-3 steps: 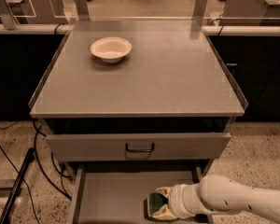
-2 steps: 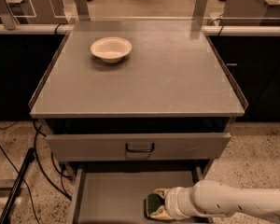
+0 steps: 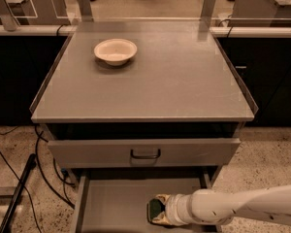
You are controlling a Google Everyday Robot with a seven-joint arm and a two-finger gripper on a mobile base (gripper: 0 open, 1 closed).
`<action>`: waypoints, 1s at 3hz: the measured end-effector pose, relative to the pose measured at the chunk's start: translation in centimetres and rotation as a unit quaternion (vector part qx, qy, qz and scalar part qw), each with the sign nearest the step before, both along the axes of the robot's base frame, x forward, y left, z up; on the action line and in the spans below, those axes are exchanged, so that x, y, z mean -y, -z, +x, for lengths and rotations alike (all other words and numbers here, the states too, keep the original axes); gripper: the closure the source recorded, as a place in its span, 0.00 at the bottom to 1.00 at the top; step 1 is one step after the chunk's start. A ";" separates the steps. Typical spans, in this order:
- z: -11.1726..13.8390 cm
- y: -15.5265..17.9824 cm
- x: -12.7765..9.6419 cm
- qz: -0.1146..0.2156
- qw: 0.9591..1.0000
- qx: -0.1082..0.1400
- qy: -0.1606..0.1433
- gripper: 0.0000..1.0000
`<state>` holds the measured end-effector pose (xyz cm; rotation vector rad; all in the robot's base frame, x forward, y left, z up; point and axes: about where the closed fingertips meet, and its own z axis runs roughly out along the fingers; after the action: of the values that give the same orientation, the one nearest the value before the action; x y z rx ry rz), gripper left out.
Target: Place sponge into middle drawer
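The middle drawer is pulled out below the grey drawer front, a shallow grey tray with a flat floor. The sponge, dark green face showing with yellow foam around it, sits low over the drawer floor near the middle of its width. My gripper reaches in from the right on a white arm and is shut on the sponge, its pale fingers above and below it. Whether the sponge touches the floor is hidden.
A white bowl stands on the grey cabinet top. The grey drawer front with a black handle sits above the open drawer. Black cables lie on the speckled floor at left.
The arm has slid a little to the left inside the drawer, carrying the sponge with it. The bowl and drawers have not moved.
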<state>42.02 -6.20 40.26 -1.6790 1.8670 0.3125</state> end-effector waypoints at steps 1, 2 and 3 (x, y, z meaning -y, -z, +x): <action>2.3 1.7 -1.1 -0.005 1.000 0.006 -0.005 1.00; 3.0 2.7 -1.4 -0.003 1.000 -0.001 -0.008 1.00; 3.1 2.7 -1.4 -0.003 1.000 0.000 -0.008 0.74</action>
<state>45.09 -4.75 37.57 -1.6980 1.8582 0.3145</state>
